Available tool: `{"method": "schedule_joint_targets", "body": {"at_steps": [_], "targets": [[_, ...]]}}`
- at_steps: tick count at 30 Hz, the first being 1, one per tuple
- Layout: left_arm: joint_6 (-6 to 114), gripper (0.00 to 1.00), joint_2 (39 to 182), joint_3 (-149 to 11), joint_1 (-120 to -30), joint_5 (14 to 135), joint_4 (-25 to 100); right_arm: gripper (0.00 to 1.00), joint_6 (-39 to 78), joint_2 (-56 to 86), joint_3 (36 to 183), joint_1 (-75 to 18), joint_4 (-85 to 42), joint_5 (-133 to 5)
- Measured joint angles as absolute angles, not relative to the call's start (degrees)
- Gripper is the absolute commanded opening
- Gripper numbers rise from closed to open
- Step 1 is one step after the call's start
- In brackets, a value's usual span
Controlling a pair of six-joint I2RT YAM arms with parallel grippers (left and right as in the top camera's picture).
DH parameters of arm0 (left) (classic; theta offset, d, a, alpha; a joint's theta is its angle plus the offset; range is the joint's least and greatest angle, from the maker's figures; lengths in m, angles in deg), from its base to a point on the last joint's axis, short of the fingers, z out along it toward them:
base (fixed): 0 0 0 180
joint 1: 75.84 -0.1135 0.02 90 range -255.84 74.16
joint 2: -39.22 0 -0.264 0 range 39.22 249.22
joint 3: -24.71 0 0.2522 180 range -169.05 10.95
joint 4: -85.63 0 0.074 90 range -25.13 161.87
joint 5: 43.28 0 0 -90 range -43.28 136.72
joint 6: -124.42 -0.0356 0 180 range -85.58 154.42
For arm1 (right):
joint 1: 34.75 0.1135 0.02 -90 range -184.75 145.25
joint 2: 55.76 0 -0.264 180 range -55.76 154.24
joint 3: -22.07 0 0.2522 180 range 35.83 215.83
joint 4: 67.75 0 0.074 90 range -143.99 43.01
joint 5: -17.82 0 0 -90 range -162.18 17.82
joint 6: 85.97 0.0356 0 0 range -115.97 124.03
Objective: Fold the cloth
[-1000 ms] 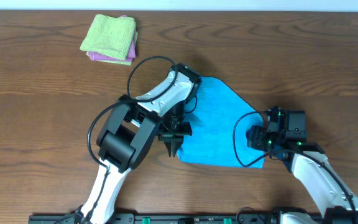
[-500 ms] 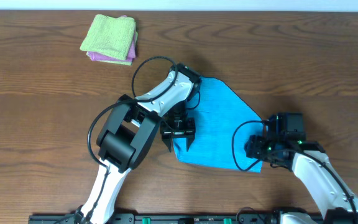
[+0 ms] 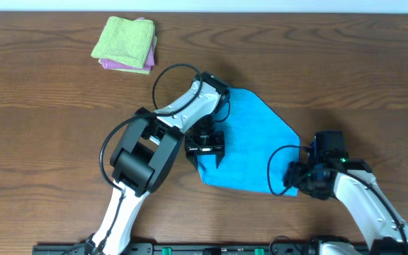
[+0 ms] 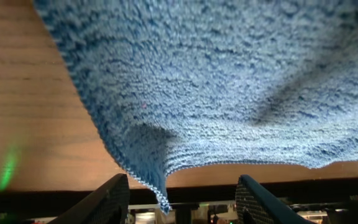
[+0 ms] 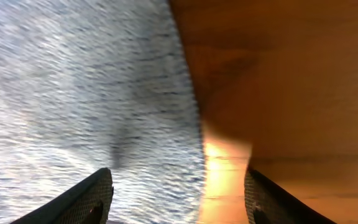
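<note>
Two folded cloths (image 3: 125, 44) overhead only, blue cloth (image 3: 250, 145) everywhere

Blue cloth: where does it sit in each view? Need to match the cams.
Overhead: cloth right of centre, flat on the table.
Left wrist: cloth fills the upper frame, one corner pointing down at bottom centre.
Right wrist: cloth takes the left half, blurred, its edge running top to bottom.
Shared landmark: the cloth's edge against the brown wood table.
</note>
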State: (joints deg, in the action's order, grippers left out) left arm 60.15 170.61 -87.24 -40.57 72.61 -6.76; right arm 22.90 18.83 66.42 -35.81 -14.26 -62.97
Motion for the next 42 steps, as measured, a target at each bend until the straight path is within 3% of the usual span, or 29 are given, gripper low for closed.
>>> {"method": "schedule_joint_targets", "body": {"at_steps": [11,15,18,21,26,30,33,42], "targets": [[61.62,0.61,170.61,-86.04,-39.18,68.55,-1.93,0.67,28.02,17.82,64.93,-35.81,-18.42,-56.91],[61.75,0.60,170.61,-83.31,-38.85,68.37,-1.34,0.49,28.48,17.71,64.58,-35.83,-19.11,-56.65],[61.86,0.60,170.61,-83.02,-38.87,68.46,-1.43,0.45,28.89,17.80,64.17,-35.85,-19.20,-56.32],[62.52,0.52,170.61,-82.98,-38.87,68.83,-1.39,0.41,29.02,17.87,64.12,-35.85,-18.92,-56.26],[62.93,0.51,170.61,-82.78,-38.87,69.99,-2.43,0.54,30.23,17.82,64.26,-35.85,-15.53,-54.95],[62.93,0.46,170.61,-82.67,-38.87,71.50,-7.31,0.56,30.62,17.63,64.34,-35.85,-13.19,-54.18],[62.78,0.35,170.61,-82.54,-38.87,72.13,-10.59,0.54,30.64,17.63,64.34,-35.85,-13.06,-54.14],[61.55,0.41,170.61,-82.50,-37.58,70.10,-8.42,0.54,30.68,17.63,64.34,-35.85,-13.10,-54.16]]}}
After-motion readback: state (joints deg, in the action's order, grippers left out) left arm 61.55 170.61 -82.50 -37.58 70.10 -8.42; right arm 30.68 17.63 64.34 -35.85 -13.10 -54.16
